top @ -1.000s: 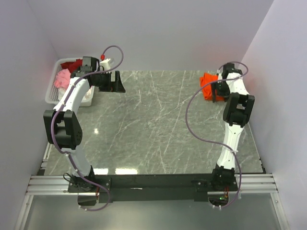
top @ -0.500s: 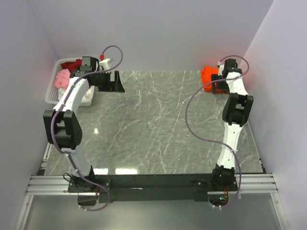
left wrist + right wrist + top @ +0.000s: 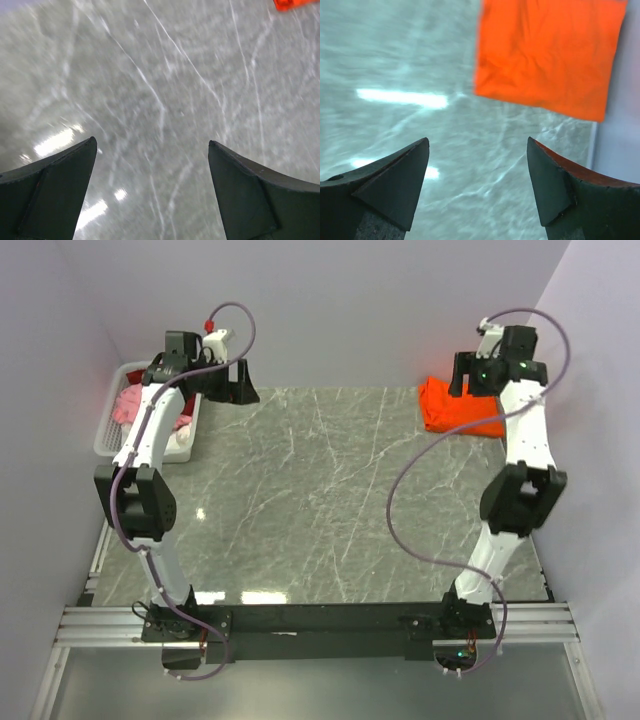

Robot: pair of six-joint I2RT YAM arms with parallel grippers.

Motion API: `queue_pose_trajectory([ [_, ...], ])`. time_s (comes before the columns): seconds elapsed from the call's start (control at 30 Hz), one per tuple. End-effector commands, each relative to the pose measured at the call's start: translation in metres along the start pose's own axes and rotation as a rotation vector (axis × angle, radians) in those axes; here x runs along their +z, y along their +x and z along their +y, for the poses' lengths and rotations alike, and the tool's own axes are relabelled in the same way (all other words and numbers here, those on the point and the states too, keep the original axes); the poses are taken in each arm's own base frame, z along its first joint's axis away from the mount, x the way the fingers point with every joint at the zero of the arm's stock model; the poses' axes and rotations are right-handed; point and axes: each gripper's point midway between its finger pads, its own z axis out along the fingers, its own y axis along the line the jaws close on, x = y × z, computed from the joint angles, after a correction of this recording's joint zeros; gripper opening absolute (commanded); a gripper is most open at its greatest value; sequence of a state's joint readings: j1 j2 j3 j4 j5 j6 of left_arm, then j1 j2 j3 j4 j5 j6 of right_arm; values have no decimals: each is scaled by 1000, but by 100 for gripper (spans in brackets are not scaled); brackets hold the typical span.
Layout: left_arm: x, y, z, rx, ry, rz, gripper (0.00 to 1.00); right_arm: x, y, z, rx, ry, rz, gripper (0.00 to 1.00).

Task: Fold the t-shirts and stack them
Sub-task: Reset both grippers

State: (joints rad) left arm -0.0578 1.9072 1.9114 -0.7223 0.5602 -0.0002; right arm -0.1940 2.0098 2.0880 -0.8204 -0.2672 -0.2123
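**Hovering open over the corner, with the next shirt on the left**

Folded orange t-shirt (image 3: 458, 410) lies at the table's (image 3: 320, 500) far right corner, long side across. The right gripper (image 3: 466, 376) hangs just above it, jaws spread and empty. A pink t-shirt (image 3: 128, 403) sits in the white basket (image 3: 108, 440) at far left. The left gripper (image 3: 236, 386), wide open and empty, is nearer, with the basket on its left.

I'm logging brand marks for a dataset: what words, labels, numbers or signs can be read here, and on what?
No text can be read in any view.
The folded bright orange cloth t-shirt is plain, with no print or tag showing.
The white plastic slotted basket and the grey marbled table bear no legible marking.
The wrist views are partly blurred.
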Motion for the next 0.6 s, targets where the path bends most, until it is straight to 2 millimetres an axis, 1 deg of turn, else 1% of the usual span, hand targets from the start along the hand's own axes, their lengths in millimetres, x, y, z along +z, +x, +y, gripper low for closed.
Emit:
queue_pose_trajectory([
  [0.0, 3, -25, 8, 56, -76, -43, 99, -37, 10, 44, 75, -125, -4, 85],
  [0.03, 4, -25, 11, 54, -93, -48, 99, -55, 10, 54, 68, -141, -25, 86],
  [0.07, 8, -17, 16, 46, -118, -31, 100, -59, 15, 63, 69, -153, -27, 86],
  [0.1, 9, -12, 17, 43, -125, -24, 99, -63, 38, 81, 62, -184, 10, 86],
  [0.13, 5, -13, 15, 55, -133, -40, 99, -65, 51, 92, 52, -204, 28, 86],
  [0.17, 11, 8, 16, 46, -137, 2, 99, -66, 64, 101, 34, -214, 47, 86],
  [0.2, 11, 17, 16, 47, -143, 17, 99, -68, 88, 117, 9, -235, 71, 86],
  [0.23, 4, 19, 11, 56, -150, 8, 99, -69, 100, 124, -5, -245, 83, 86],
  [0.27, 9, 41, 12, 43, -153, 45, 99, -68, 106, 129, -24, -245, 77, 86],
  [0.3, 7, 49, 11, 42, -158, 55, 99, -71, 124, 133, -27, -246, 95, 86],
  [0.33, 0, 49, 5, 49, -160, 38, 99, -72, 129, 145, -45, -267, 95, 87],
  [0.37, 0, 69, 5, 33, -160, 72, 99, -73, 132, 150, -51, -275, 90, 87],
  [0.4, -2, 74, 4, 31, -161, 76, 100, -75, 137, 152, -54, -277, 90, 87],
  [0.43, -10, 73, 0, 38, -163, 61, 99, -76, 137, 156, -56, -283, 86, 87],
  [0.47, -12, 81, 0, 31, -165, 73, 99, -78, 135, 157, -58, -285, 74, 87],
  [0.5, -15, 81, -1, 34, -170, 72, 99, -81, 129, 159, -62, -288, 58, 87],
  [0.57, -26, 72, -4, 47, -171, 49, 99, -85, 121, 159, -71, -289, 39, 88],
])
